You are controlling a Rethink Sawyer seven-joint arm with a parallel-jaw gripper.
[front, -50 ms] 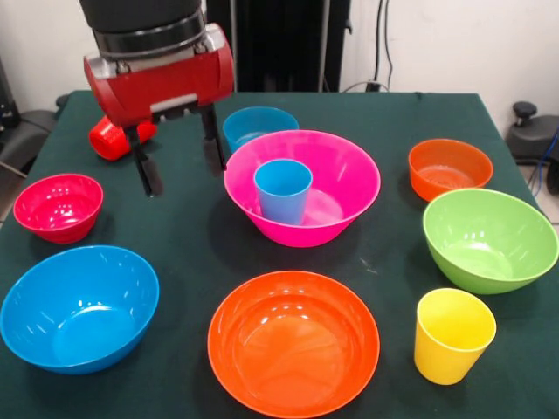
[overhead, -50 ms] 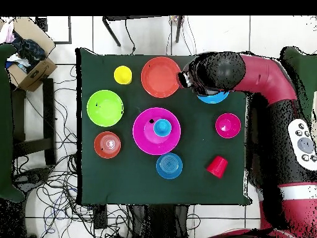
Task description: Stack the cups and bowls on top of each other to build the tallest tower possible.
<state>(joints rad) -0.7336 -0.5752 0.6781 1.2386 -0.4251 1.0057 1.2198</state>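
Dark green table underneath everything, bowls and cups scattered across it. Red and black arm reaching in over the cloth, its gripper hanging well above the surface with both dark fingers spread wide and nothing between them. Well away from the gripper, large pink bowl near the table's middle, upright, serving as base of the tower so far. Large orange bowl at the near edge in the front view, empty and upright. Large blue bowl at the near left corner of that view, likewise empty; seen from overhead, mostly hidden under the arm's head. Large green bowl on the right of the front view, well apart from the pink one. Small orange bowl just behind the green one, upright. Small red bowl on the left, beyond the large blue bowl. Small blue bowl just behind the pink bowl, partly hidden by its rim. Yellow cup upright at the near right, just in front of the green bowl. Light blue cup standing upright, mouth up, inside the pink bowl. Red cup lying on its side at the far left, partly behind the gripper's red housing.
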